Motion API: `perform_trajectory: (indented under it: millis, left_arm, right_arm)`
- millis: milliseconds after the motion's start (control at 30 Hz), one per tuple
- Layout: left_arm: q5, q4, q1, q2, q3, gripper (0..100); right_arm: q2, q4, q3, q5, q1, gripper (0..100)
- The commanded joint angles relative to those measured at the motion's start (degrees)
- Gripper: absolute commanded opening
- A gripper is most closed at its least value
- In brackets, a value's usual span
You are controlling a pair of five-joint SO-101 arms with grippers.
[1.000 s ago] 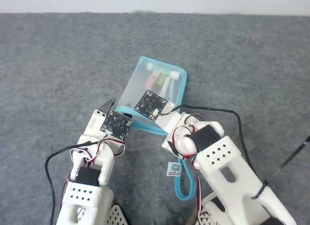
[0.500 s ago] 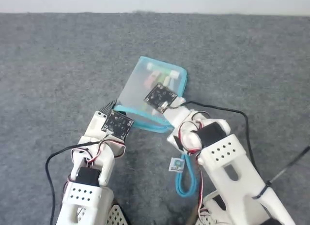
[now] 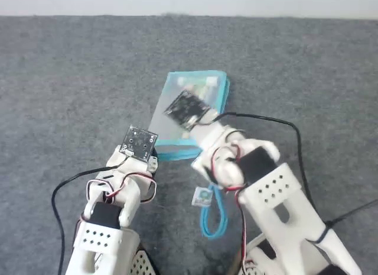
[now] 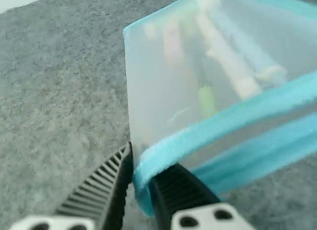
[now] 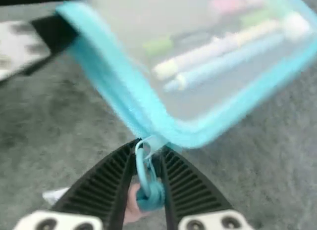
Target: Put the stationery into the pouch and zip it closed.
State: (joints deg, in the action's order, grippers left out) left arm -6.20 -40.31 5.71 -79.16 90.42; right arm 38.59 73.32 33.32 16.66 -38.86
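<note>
A translucent, blue-edged pouch (image 3: 204,86) lies mid-tabletop (image 3: 71,80) with the stationery (image 5: 218,47) inside. The left end effector (image 4: 141,170) clamps its near-left zip edge. The right end effector (image 5: 148,153) pinches the zip pull (image 5: 143,173) at the near-right corner. The pouch looks light, soft and slippery, best gripped by its stitched edge.

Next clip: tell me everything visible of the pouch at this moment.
The pouch is frosted, see-through plastic with a teal zipper border, on the grey table. Pastel pens show through its wall. The left end effector is shut on one corner of the teal edge; the right end effector is shut on the pull cord at another corner. Whether the zip is closed is unclear.
</note>
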Motion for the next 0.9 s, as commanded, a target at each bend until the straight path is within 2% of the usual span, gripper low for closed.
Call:
perform_trajectory:
  millis: [0, 333, 500, 733, 867]
  left_arm:
    - [1.93, -0.26, 0.97, -0.44, -3.74, 1]
    - [3.87, 0.53, 0.88, -0.44, -4.00, 1]
    - [4.40, 1.05, 0.35, -0.35, -4.18, 1]
    - [4.92, 1.23, -4.75, -0.35, -5.05, 1]
    - [5.63, 1.23, -4.84, -0.35, -5.05, 1]
  right_arm:
    - [4.35, 1.10, -5.27, -0.26, -6.29, 0.6]
    - [19.03, 1.27, -0.97, 2.29, -12.79, 0.6]
    - [20.62, 1.63, -0.70, 3.25, -18.95, 0.6]
    - [20.09, 4.18, 0.26, 8.00, -30.37, 0.6]
    - [17.63, 4.18, 1.14, 8.53, -33.89, 0.6]
